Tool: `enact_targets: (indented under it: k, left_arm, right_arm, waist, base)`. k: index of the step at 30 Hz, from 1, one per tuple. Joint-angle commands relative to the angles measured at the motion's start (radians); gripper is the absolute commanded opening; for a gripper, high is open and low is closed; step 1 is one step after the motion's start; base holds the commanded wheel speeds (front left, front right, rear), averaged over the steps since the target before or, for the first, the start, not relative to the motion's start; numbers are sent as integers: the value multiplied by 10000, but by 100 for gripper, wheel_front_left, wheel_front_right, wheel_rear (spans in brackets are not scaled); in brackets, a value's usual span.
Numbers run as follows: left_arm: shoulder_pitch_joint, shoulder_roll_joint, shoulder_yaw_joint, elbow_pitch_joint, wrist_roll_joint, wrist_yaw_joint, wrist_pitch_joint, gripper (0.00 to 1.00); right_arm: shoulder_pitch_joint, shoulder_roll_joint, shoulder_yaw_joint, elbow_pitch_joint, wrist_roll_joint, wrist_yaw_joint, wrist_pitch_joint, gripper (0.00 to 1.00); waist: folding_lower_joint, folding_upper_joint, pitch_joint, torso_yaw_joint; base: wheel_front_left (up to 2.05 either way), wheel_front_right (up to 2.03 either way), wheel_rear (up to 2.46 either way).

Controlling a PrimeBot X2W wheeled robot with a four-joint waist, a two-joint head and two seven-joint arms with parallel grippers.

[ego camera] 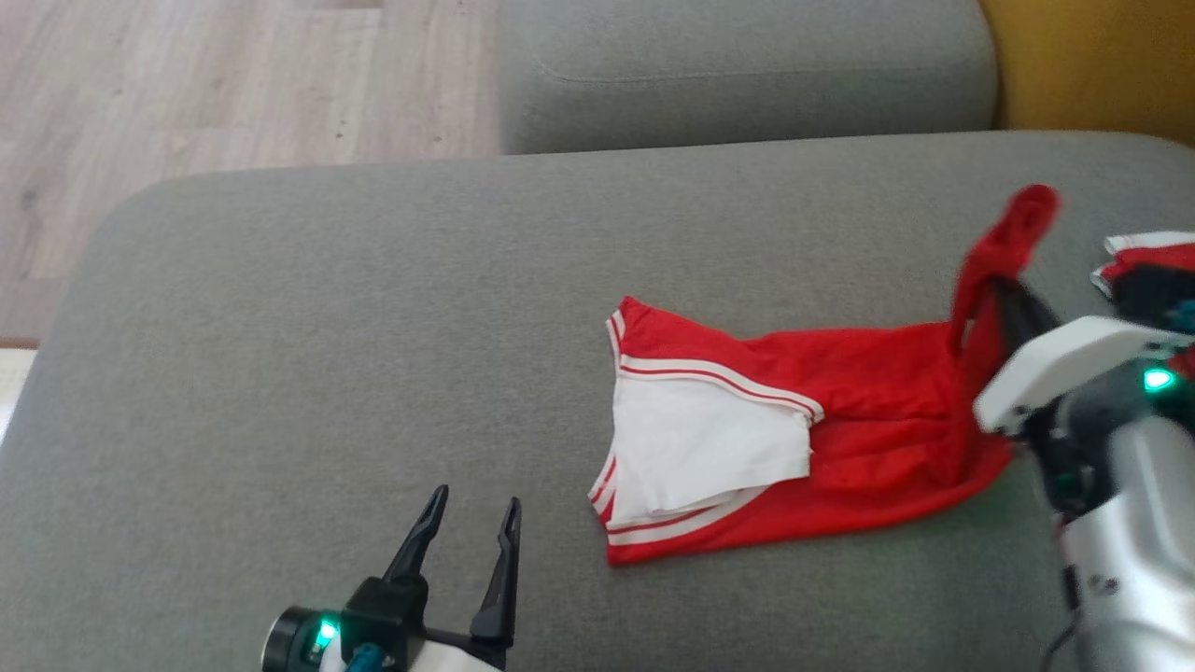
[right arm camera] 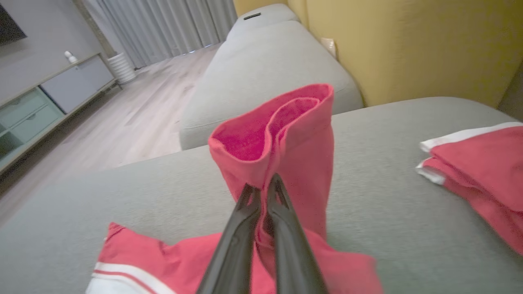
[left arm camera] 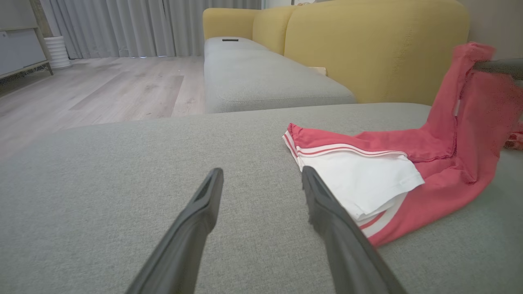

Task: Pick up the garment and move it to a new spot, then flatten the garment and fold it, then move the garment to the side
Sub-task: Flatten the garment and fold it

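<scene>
A red garment (ego camera: pixel 868 411) with white panels and stripes lies folded into a long strip on the grey sofa cushion (ego camera: pixel 373 355), right of centre. My right gripper (ego camera: pixel 1006 291) is shut on its right edge and holds that part lifted off the cushion; a red fold stands above the fingertips (right arm camera: pixel 261 190). The rest of the garment (left arm camera: pixel 388 179) still rests on the cushion. My left gripper (ego camera: pixel 471 518) is open at the lower left, just left of the garment's white panel, with nothing between its fingers (left arm camera: pixel 261 179).
Another folded red and white garment (ego camera: pixel 1144 257) lies at the right edge of the cushion (right arm camera: pixel 482 163). A second grey cushion (ego camera: pixel 747 75) lies beyond, with a yellow backrest (left arm camera: pixel 367 49) to the right. Wooden floor (ego camera: pixel 187 93) lies off the cushion's far left edge.
</scene>
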Motion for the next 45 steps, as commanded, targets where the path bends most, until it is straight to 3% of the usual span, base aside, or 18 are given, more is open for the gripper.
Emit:
enact_targets:
  k: [1,10,23,24,25,26,34,39,45]
  left_arm:
    - [-299,-102,286,-283,49,-59,-124,100]
    - [-277,-124,180,-64,37,-245,-124,100]
    - [-290,-143,104,59,47,-333,-124,100]
    - [-283,-143,114,63,50,-333,-124,100]
    - [-276,-144,122,62,53,-335,-124,100]
    - [-267,-145,127,61,57,-334,-124,100]
    - [-186,-151,106,71,25,-266,-124,100]
    - [-154,-155,145,11,-11,-190,-124,100]
    - [-161,-157,242,-123,-28,-107,-124,100]
  right_arm:
    - [-177,185,366,-689,101,67,107,0]
    - [433,1442,1335,-1911,574,67,522,0]
    - [1120,1525,3540,-1040,1477,67,326,0]
    - [1116,1525,3645,-966,1556,67,265,2]
    - [1107,1525,3726,-896,1651,67,196,44]
    - [1092,1526,3804,-851,1761,67,111,100]
    - [857,1526,3939,-1186,2633,67,-915,100]
    - [967,1480,3114,-1453,2109,67,-1171,100]
    - [1680,636,1960,-2046,2150,67,-1343,100]
  waist:
    - [0,-1,-66,148]
    - [0,-1,-113,1146]
    - [0,-1,-202,2130]
    - [0,-1,-207,2144]
    - [0,-1,-209,2150]
    - [0,-1,-211,2149]
    - [0,-1,-246,1831]
    - [0,-1,-282,1402]
    - [0,-1,-298,905]
  base:
    - [0,0,0]
    - [0,0,0]
    - [0,0,0]
    - [0,0,0]
    - [0,0,0]
    - [0,0,0]
    - [0,0,0]
    - [0,0,0]
    - [0,0,0]
